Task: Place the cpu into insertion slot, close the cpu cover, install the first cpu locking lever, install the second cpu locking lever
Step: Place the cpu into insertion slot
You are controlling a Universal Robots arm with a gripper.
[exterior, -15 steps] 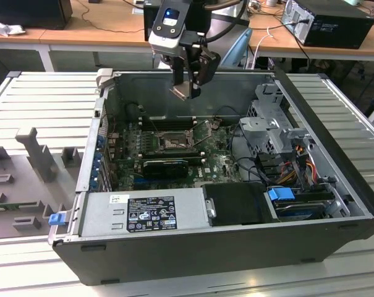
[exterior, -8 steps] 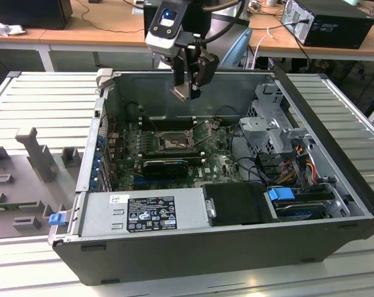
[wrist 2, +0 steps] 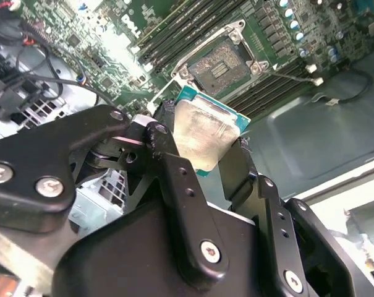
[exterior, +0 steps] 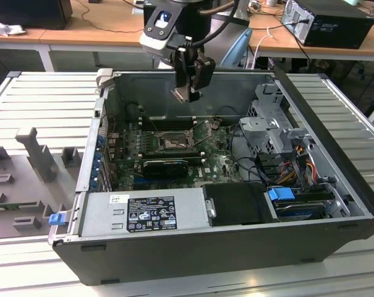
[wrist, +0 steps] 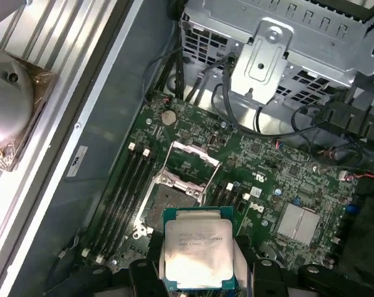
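My gripper (exterior: 188, 93) hangs above the open computer case, in front of its back wall, and is shut on the cpu (exterior: 180, 94). In both wrist views the cpu (wrist 2: 202, 133) (wrist: 198, 250) shows a pale silver face with a teal edge, pinched by its sides between the black fingers (wrist 2: 168, 154). Below it, in the middle of the green motherboard (exterior: 211, 164), lies the insertion slot (exterior: 171, 141) (wrist 2: 221, 62) (wrist: 171, 201), dark, bare and metal-rimmed. The cpu cover (wrist: 193, 158) seems to be swung open at the slot's side toward the drive cage. The chip is well above the slot and touches nothing else.
Long black memory slots (wrist: 128, 192) flank the socket. A long black card (exterior: 165, 166) lies in front of it, ahead of the grey power supply (exterior: 143, 213). A metal drive cage (exterior: 270, 124) and cables (exterior: 292, 170) fill the exterior view's right. Grey fixtures (exterior: 35, 154) stand outside the case.
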